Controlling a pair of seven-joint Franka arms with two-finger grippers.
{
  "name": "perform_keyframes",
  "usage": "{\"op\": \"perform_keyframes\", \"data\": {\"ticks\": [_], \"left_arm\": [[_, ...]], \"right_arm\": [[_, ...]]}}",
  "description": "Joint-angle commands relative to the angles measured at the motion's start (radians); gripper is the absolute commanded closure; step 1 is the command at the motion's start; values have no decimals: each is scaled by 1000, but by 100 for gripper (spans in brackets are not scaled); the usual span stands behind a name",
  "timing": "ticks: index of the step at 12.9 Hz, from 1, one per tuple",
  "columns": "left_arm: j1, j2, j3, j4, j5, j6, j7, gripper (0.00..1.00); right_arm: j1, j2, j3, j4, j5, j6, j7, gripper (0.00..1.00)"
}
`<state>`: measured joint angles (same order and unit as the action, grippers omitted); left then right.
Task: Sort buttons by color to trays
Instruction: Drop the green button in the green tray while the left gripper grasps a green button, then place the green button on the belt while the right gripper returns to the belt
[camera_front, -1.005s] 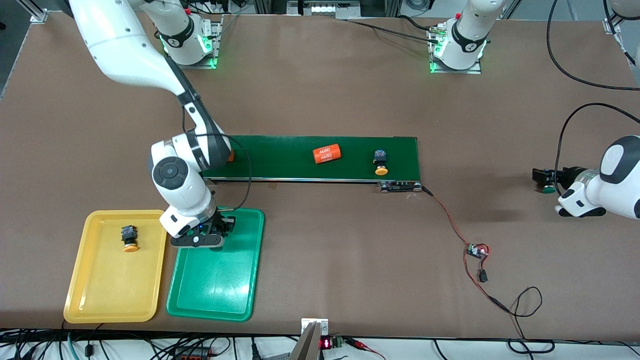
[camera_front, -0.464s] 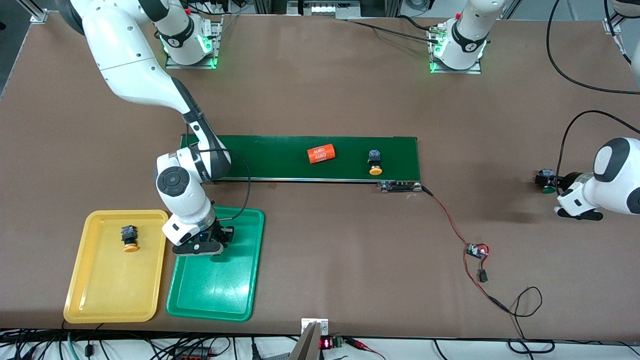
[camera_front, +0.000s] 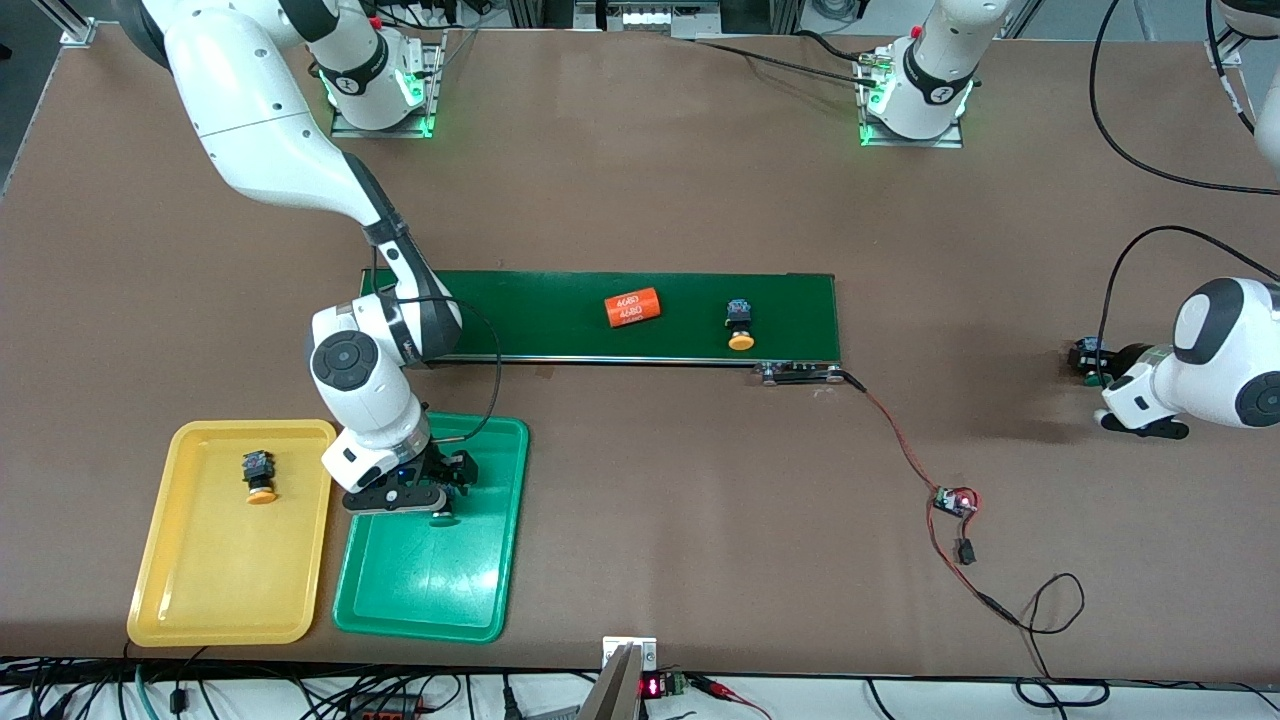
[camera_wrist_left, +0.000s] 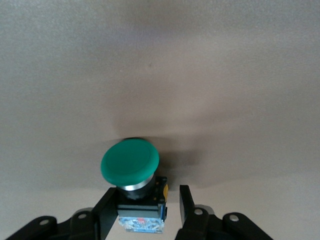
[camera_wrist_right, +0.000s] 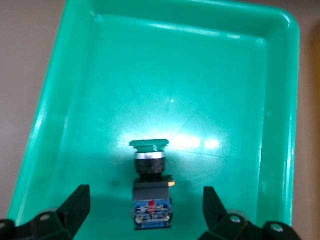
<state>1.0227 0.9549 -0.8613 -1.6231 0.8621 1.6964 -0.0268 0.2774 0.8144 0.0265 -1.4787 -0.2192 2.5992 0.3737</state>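
While right gripper (camera_wrist_right: 145, 210) gapes over green tray (camera_wrist_right: 75, 100), green button (camera_wrist_right: 150, 187) lies flat, cap toward front edge; left gripper (camera_wrist_left: 145, 212) is closing on second green button (camera_wrist_left: 131, 165).

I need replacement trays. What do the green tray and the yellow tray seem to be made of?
Green tray: probably moulded plastic with a glossy finish, since its floor shows bright glare and its corners are rounded. Yellow tray: apparently the same moulded plastic, with a duller sheen and a smooth rolled rim.
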Motion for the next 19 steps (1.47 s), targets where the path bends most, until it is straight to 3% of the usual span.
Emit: {"op": "perform_keyframes", "data": {"ticks": [1,3,5,8,10,12,14,17,19], "left_arm": [[-1,-5,-5,-8,12,6,24,66],[-3,-25,-48,0,-12,-44,21,72],[4,-27,-160,17,-50,-176,-10,72],[-21,-25,-295,51,-205,-296,-180,72],[-103,-25,-309,51,-317,-293,-283,72],[-247,-13,-301,52,-379,-278,-427,72],[-373,-13,-295,52,-385,-203,-546,72],[-446,-10,-294,42,-387,-105,-559,71],[-518,-1,-251,38,-385,-75,-568,71]], "right_arm": [[16,-102,-14,-87,15,-42,-9,0],[22,-162,-11,-103,17,-172,14,0],[32,-251,0,-167,17,-267,68,0],[31,-380,94,-250,17,-410,186,0],[32,-431,171,-264,17,-503,287,0],[32,-442,258,-298,17,-498,403,0],[34,-442,291,-314,17,-487,468,0],[34,-442,308,-315,17,-447,519,0],[32,-440,309,-316,17,-407,522,0]]}}
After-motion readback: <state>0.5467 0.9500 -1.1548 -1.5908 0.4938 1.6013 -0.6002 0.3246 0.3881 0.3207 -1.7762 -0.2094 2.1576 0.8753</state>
